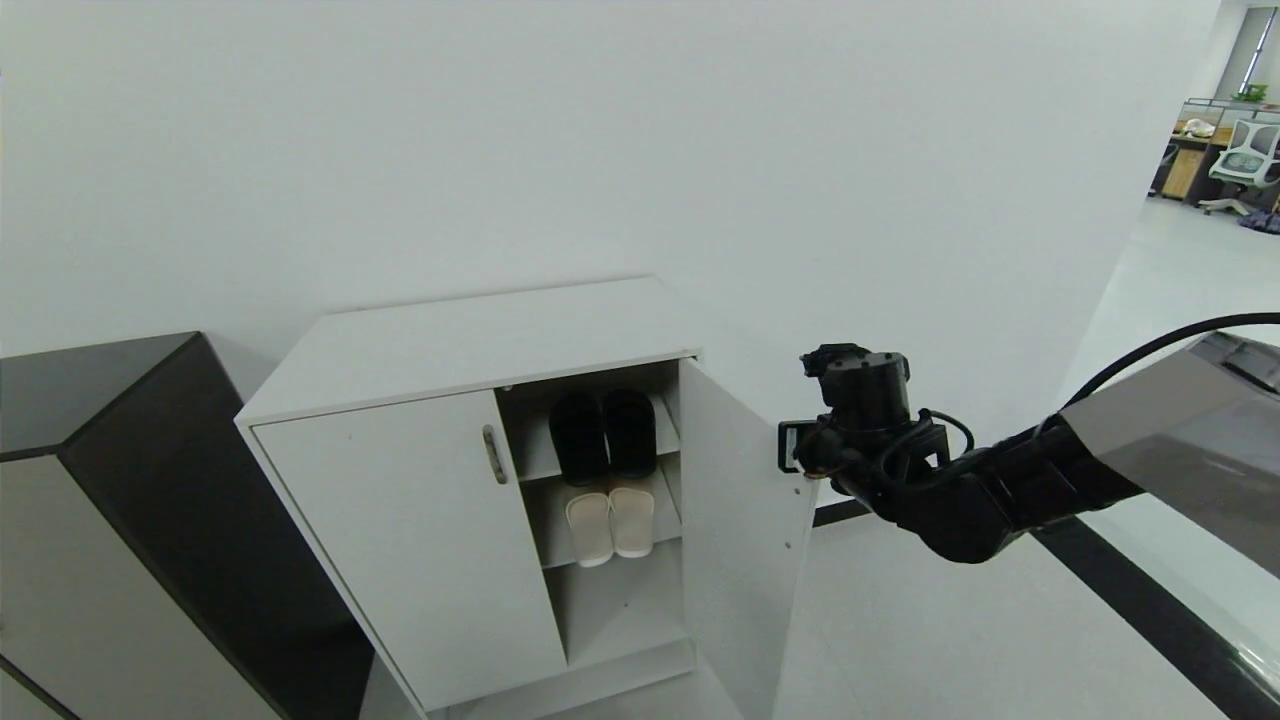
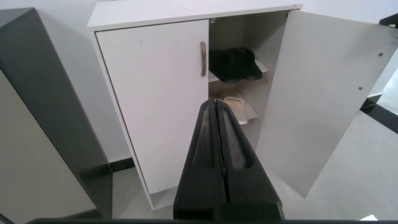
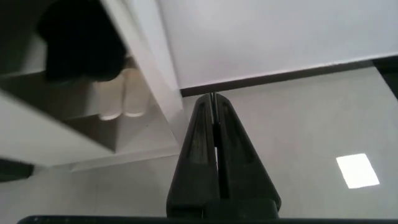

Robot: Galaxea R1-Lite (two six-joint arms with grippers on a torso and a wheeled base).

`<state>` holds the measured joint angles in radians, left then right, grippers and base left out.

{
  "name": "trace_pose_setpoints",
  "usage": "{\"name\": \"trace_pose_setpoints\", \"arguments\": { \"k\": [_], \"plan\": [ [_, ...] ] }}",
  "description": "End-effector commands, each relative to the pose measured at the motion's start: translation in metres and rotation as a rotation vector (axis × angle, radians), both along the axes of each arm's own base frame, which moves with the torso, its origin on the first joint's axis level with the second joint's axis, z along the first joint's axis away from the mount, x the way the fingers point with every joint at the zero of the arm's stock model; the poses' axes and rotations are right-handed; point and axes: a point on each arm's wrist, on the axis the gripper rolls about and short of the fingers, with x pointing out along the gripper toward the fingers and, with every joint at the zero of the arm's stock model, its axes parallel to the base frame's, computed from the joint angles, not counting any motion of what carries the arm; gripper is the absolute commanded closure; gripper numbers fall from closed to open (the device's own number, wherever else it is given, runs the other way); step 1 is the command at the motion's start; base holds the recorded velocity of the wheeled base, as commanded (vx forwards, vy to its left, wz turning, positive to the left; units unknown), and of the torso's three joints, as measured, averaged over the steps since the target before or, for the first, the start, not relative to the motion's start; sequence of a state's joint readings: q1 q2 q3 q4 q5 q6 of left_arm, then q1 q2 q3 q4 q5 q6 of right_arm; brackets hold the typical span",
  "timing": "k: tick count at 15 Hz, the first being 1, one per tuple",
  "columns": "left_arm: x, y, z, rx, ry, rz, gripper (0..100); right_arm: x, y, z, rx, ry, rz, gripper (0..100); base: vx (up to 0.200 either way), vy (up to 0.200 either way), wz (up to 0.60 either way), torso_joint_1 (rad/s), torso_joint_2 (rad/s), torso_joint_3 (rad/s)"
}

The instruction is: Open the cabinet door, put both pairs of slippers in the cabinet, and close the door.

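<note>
The white cabinet (image 1: 470,340) stands against the wall with its left door (image 1: 400,530) closed and its right door (image 1: 740,520) swung open. A black pair of slippers (image 1: 603,432) lies on the top shelf, a white pair (image 1: 610,522) on the shelf below. My right gripper (image 1: 793,447) is shut and holds nothing, at the open door's free edge on its outer side; whether it touches is unclear. In the right wrist view the shut gripper (image 3: 213,98) sits beside the door edge (image 3: 152,56). My left gripper (image 2: 215,104) is shut and empty, held back in front of the cabinet.
A dark grey cabinet (image 1: 120,480) stands close on the left. The white cabinet's bottom shelf (image 1: 620,610) is bare. A black strip (image 1: 1150,600) runs across the pale floor on the right, and an office chair (image 1: 1245,160) is far off at the right.
</note>
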<state>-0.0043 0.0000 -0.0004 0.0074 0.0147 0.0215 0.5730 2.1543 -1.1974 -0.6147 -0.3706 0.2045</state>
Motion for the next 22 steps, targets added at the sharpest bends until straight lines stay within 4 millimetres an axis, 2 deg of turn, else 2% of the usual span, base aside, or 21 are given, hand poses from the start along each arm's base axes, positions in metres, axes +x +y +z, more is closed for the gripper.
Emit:
{"name": "trace_pose_setpoints", "arguments": {
  "k": [1,4,7,9,16,22],
  "plan": [
    [0.0,0.0,0.0,0.0,-0.002,0.0,100,-0.022,0.012,0.011,0.01,-0.017,0.05,100,0.0,0.0,0.0,0.0,0.0,0.0],
    [0.0,0.0,0.0,0.0,-0.001,0.0,100,-0.043,0.016,0.022,0.016,-0.024,0.092,100,0.0,0.0,0.0,0.0,0.0,0.0],
    [0.0,0.0,0.0,0.0,-0.001,0.0,100,-0.07,0.018,0.021,0.005,-0.03,0.144,100,0.0,0.0,0.0,0.0,0.0,0.0],
    [0.0,0.0,0.0,0.0,0.002,0.0,100,-0.079,0.015,0.023,0.015,-0.055,0.162,100,0.0,0.0,0.0,0.0,0.0,0.0],
    [0.0,0.0,0.0,0.0,0.001,0.0,100,-0.082,0.017,0.019,0.009,-0.05,0.172,100,0.0,0.0,0.0,0.0,0.0,0.0],
    [0.0,0.0,0.0,0.0,-0.002,0.0,100,-0.08,0.018,0.013,-0.004,-0.04,0.172,100,0.0,0.0,0.6,0.007,0.0,0.002]
  ]
}}
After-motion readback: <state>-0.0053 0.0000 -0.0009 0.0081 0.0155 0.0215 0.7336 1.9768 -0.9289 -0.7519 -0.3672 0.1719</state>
